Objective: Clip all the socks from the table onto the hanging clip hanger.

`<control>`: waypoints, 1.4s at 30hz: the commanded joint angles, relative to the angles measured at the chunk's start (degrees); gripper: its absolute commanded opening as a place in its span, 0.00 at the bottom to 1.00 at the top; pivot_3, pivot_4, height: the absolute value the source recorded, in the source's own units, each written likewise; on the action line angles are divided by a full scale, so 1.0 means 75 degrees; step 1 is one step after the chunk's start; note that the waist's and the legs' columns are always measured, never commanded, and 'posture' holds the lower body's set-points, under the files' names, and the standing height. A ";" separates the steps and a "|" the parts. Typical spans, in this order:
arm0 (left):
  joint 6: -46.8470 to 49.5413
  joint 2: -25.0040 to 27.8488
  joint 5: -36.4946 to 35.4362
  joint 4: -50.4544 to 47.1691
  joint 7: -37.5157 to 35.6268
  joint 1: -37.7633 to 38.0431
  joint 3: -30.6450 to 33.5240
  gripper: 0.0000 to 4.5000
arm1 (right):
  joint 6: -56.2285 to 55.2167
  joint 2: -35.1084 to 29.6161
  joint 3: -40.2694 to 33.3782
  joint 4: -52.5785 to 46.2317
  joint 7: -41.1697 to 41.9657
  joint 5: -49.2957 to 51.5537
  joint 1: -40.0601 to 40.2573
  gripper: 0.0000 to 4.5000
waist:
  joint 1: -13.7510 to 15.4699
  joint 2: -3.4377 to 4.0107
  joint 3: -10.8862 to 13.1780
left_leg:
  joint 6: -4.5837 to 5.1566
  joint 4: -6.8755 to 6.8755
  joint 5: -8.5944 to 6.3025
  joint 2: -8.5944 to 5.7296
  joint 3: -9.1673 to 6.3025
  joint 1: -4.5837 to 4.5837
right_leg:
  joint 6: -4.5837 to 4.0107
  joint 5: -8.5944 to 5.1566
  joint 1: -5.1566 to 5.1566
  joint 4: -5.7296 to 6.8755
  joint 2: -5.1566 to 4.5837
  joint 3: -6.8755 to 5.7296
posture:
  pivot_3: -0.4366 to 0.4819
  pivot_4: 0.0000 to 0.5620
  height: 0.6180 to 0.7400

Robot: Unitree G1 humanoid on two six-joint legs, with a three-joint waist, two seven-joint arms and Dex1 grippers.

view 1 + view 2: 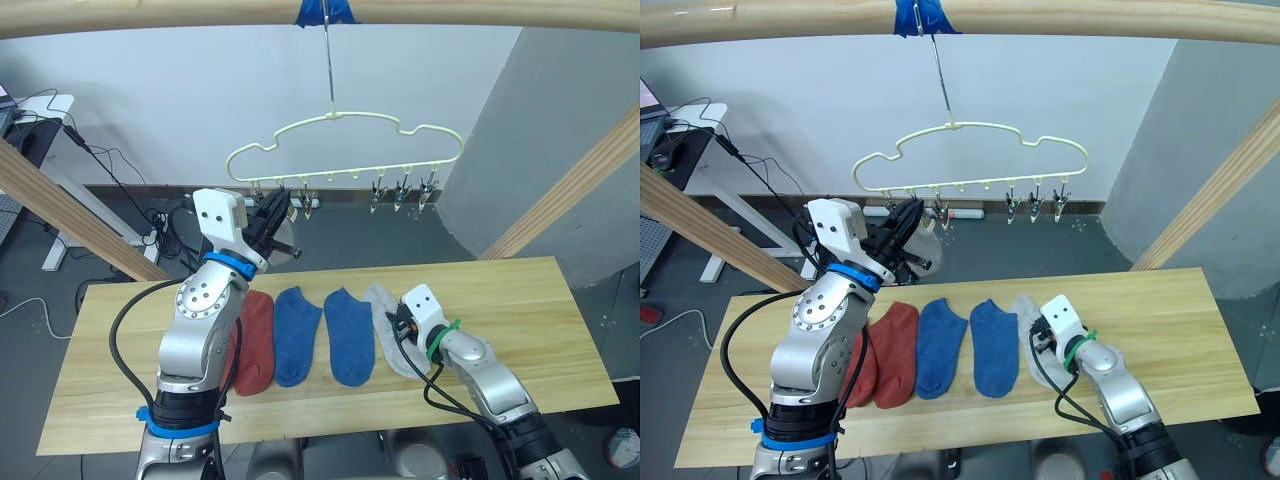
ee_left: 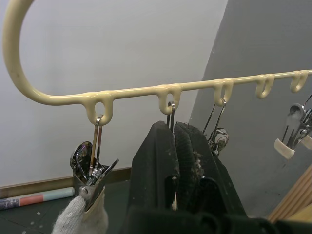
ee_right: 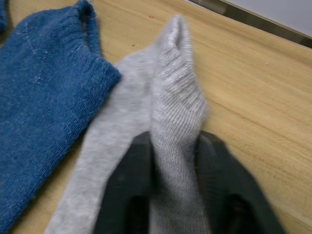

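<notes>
right gripper (image 3: pixel 175 195) pinches grey sock (image 3: pixel 165 107) near table (image 1: pixel 520 300) middle; left gripper (image 2: pixel 174 134) closed on a hanger clip.

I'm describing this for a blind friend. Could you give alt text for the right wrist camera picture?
Two black fingers of the right gripper pinch a raised fold of a light grey sock lying on the wooden table. A blue sock lies flat beside the grey one, touching its edge.
</notes>
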 commanded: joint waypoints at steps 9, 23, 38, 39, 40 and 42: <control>0.1463 0.0497 -0.2068 -0.0836 -0.0723 -0.0352 0.0727 0.00 | -0.0331 -0.1395 -0.0337 -0.1760 0.1142 0.0008 0.0120 0.00 | -0.0005 -0.0009 0.0078 | 0.0000 -0.0001 0.0000 -0.0003 0.0001 -0.0002 | 0.0000 0.0000 0.0000 -0.0001 -0.0001 -0.0001 | 0.25 0.57 1.00; 0.3188 0.0850 -0.4169 -0.1176 -0.0415 -0.0635 0.1276 0.00 | -0.0303 -0.1169 0.0463 -0.2546 0.3160 0.1006 -0.1849 0.00 | 0.0026 -0.0035 0.0141 | -0.0002 -0.0001 -0.0001 0.0025 -0.0002 -0.0009 | 0.0000 0.0000 -0.0002 -0.0015 0.0005 -0.0008 | 0.26 0.57 1.00; 0.3297 0.0918 -0.4361 -0.1366 -0.0418 -0.0429 0.1152 0.00 | -0.0237 -0.0272 0.0411 -0.1822 0.3201 0.1176 -0.2304 0.00 | 0.0095 -0.0034 0.0141 | -0.0002 -0.0003 0.0000 0.0028 -0.0003 -0.0009 | -0.0002 0.0001 -0.0010 -0.0011 0.0004 -0.0006 | 0.27 0.56 1.00; 0.3269 0.0949 -0.4315 -0.1361 -0.0469 -0.0383 0.1125 0.00 | -0.0253 -0.0239 0.0402 -0.1787 0.3208 0.1189 -0.2315 0.00 | 0.0103 -0.0034 0.0142 | -0.0002 -0.0004 0.0000 0.0028 -0.0002 -0.0009 | -0.0002 0.0001 -0.0010 -0.0011 0.0004 -0.0006 | 0.27 0.56 1.00; 0.3247 0.0973 -0.4281 -0.1358 -0.0505 -0.0349 0.1103 0.00 | -0.0265 -0.0214 0.0396 -0.1762 0.3215 0.1197 -0.2322 0.00 | 0.0106 -0.0034 0.0142 | -0.0003 -0.0004 0.0000 0.0028 -0.0002 -0.0009 | -0.0002 0.0001 -0.0010 -0.0012 0.0004 -0.0006 | 0.27 0.56 1.00; 0.3239 0.0971 -0.4292 -0.1363 -0.0516 -0.0298 0.1087 0.00 | -0.0253 -0.0107 0.0377 -0.1685 0.3189 0.1255 -0.2381 0.00 | 0.0109 -0.0033 0.0141 | -0.0003 -0.0004 0.0000 0.0027 -0.0001 -0.0009 | -0.0002 0.0001 -0.0011 -0.0012 0.0004 -0.0003 | 0.27 0.56 1.00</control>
